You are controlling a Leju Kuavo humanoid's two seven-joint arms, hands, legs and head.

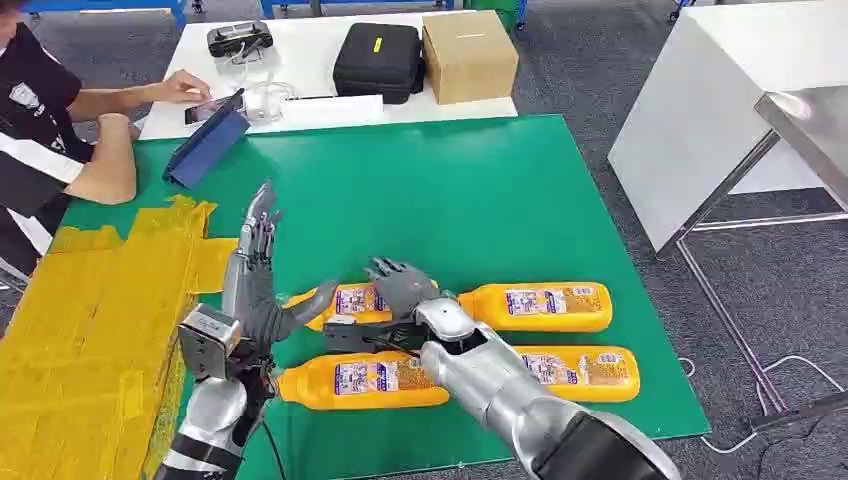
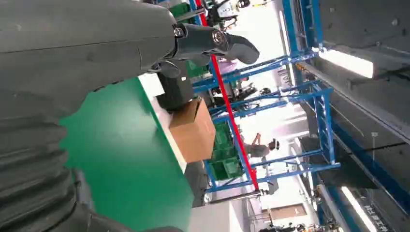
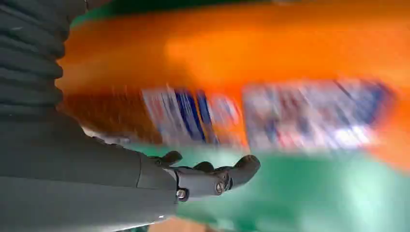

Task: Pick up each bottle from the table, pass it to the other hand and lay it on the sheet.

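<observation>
A: Bottles, four of them, orange, lying on their sides on the green mat [image 1: 480,200] in two rows. The far-left bottle [image 1: 350,300] and far-right bottle [image 1: 540,306] lie end to end; the near-left bottle [image 1: 360,382] and near-right bottle [image 1: 585,372] lie in front of them.

B: And the hands?

A: The right hand [image 1: 400,285] is over the far-left bottle, fingers spread and loose, gripping nothing that I can see. Its wrist view shows a blurred orange bottle just beyond the fingers [image 3: 212,178], with green mat between them.

B: Touching it?

A: Cannot tell; the picture is too smeared.

B: Left hand?

A: The left hand [image 1: 258,270] stands upright just left of the far-left bottle, fingers straight up and apart, thumb out toward the bottle. It holds nothing.

B: Where is the sheet?

A: The yellow sheet [image 1: 90,330] lies on the left side of the mat, with no bottle on it.

B: Anything else?

A: A person [image 1: 40,130] sits at the far left. Behind the mat, a white table [image 1: 310,50] carries a black case [image 1: 378,60] and a cardboard box [image 1: 468,55].
</observation>
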